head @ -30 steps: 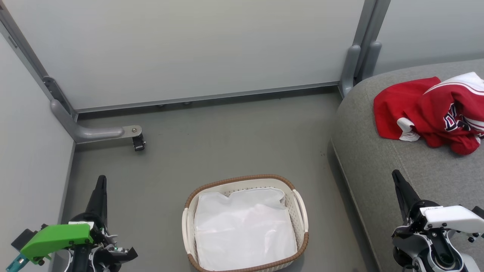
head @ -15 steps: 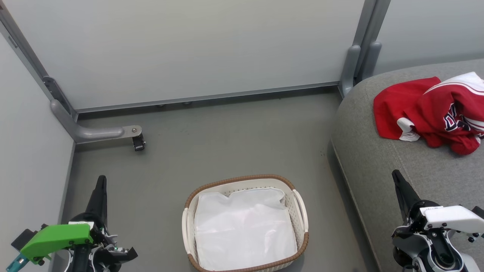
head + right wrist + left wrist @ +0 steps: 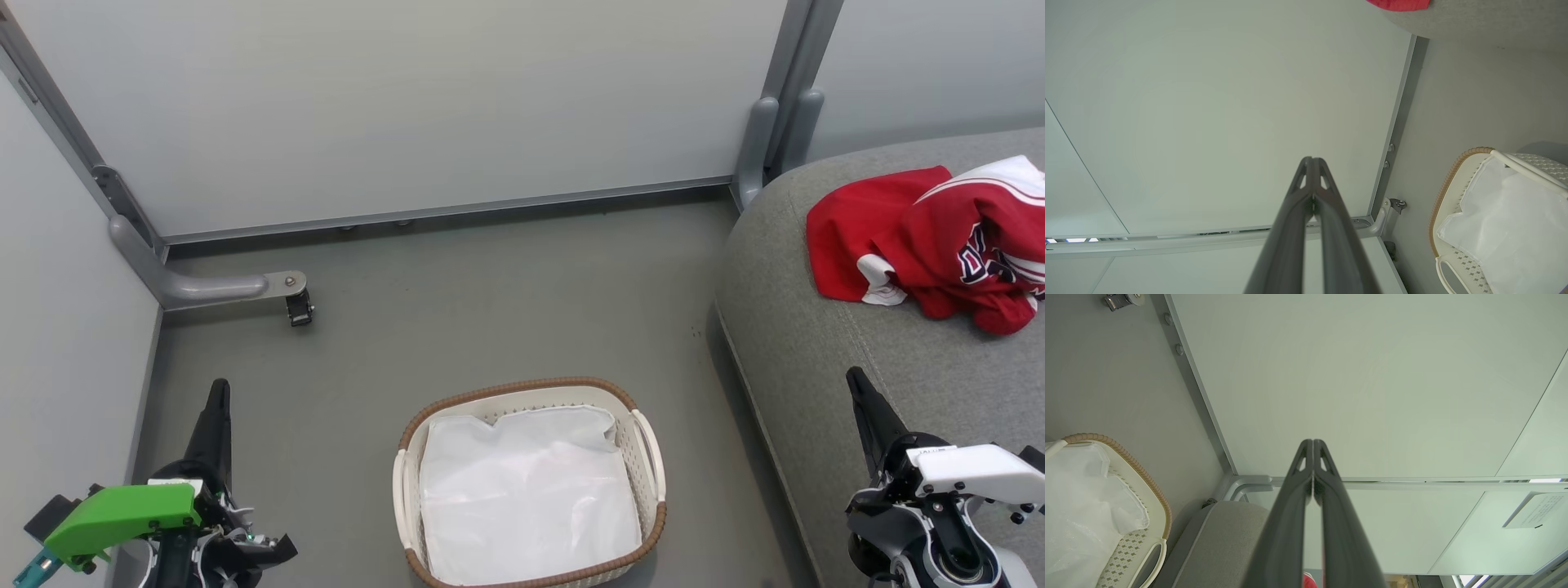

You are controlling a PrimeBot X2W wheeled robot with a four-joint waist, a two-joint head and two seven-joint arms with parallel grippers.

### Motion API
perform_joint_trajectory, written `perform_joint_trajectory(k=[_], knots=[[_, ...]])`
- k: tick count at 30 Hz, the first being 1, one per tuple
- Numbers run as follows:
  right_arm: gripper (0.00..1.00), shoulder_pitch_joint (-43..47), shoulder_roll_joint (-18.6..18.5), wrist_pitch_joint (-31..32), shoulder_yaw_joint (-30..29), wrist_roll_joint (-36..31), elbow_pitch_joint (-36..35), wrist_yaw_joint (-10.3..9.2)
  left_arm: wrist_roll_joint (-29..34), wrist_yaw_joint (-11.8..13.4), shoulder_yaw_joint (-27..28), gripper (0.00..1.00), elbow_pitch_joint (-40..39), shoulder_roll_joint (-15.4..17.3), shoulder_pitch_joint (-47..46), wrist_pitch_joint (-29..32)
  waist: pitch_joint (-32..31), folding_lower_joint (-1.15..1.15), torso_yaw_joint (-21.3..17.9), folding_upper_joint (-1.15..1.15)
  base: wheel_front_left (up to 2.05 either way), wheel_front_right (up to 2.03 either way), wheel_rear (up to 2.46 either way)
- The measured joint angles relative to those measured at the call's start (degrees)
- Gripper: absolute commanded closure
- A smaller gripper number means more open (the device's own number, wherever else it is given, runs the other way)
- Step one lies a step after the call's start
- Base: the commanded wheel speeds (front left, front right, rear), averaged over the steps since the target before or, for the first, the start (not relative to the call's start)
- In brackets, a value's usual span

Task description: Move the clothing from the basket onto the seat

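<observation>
Both red garments (image 3: 931, 241), with white trim and a dark blue logo, lie crumpled on the grey seat (image 3: 824, 359) at the right; a red edge (image 3: 1400, 4) shows in the right wrist view. The cream basket (image 3: 653, 445) with its brown rim stands on the floor and holds a white liner sheet (image 3: 526, 494). My left gripper (image 3: 219, 388) rests at the lower left, shut and empty, well left of the basket. At the lower right, above the seat's front part, my right gripper (image 3: 855, 376) is shut and empty too. Their fingertips meet in both wrist views (image 3: 1313, 442) (image 3: 1312, 159).
Pale partition walls (image 3: 408, 106) close the floor at the back and left. A grey bracket with a caster (image 3: 298, 309) juts from the left corner. A grey post (image 3: 767, 147) stands behind the seat. Grey floor (image 3: 490, 310) lies between basket and wall.
</observation>
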Motion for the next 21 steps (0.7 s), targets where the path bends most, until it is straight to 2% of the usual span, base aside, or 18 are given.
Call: perform_joint_trajectory(k=[21], knots=[[1.00, 0.0, 0.0, 0.0, 0.0, 0.0, 0.0, 0.00, 0.0, 0.0, 0.0, 1.00, 0.0, 0.0, 0.0, 0.0, 0.0, 0.00, 0.0, 0.00, 0.00, 0.00, 0.00]])
